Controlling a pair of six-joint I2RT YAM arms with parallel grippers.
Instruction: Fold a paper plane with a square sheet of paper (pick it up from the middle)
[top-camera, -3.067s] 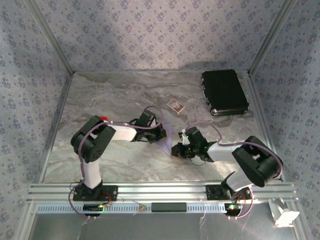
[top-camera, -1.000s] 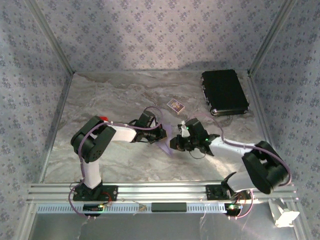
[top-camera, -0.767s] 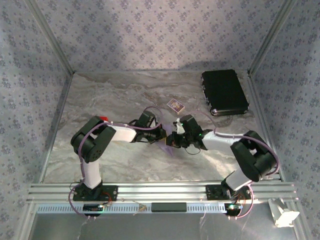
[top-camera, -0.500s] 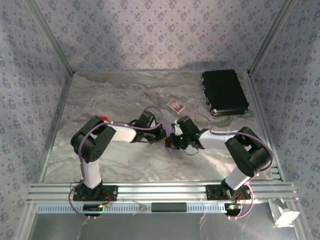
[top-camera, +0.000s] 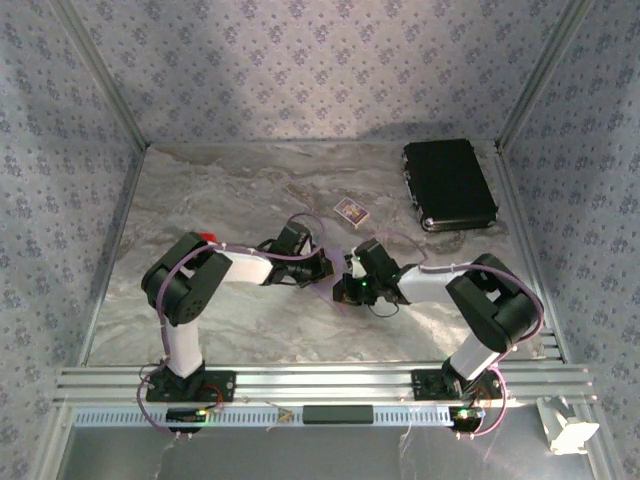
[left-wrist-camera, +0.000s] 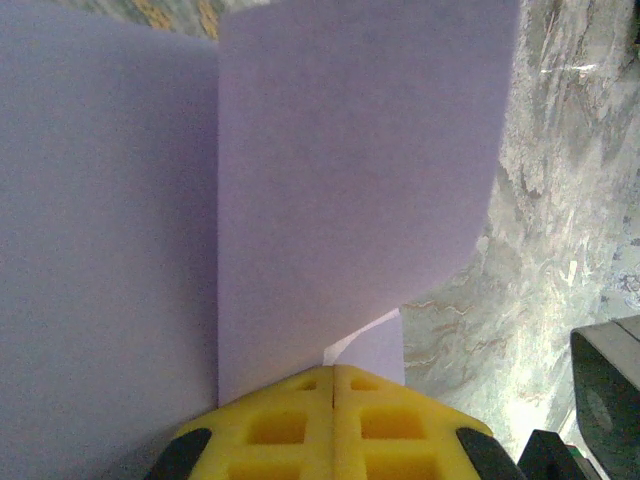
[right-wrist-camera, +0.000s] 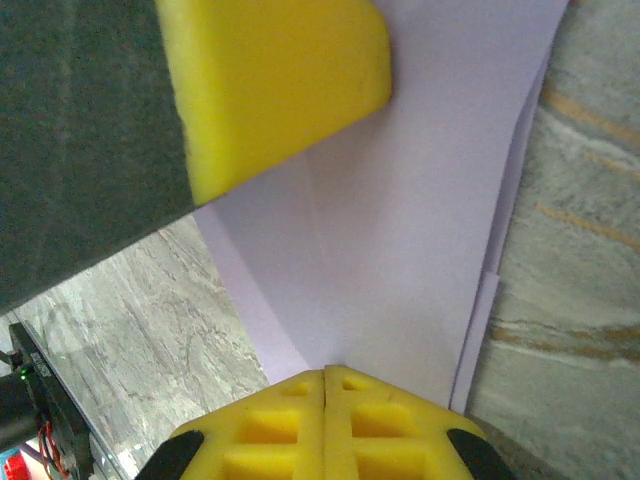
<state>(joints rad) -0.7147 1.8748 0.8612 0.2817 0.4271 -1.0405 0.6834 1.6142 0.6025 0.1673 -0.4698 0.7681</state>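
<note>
No legible text or labels

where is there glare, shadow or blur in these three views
Top external: soft overall, brighter patch on the back wall, dimmer upper left. Left wrist: lilac paper evenly lit, washed-out glare on the marble table at lower right. Right wrist: yellow finger pad at upper left soft-edged, close to the lens.

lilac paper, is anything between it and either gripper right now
Nothing visible does. The left gripper and the right gripper are each shut and pressing down on the lilac paper itself, with no edge pinched in their jaws. The small patterned card lies farther back, apart from them.
</note>
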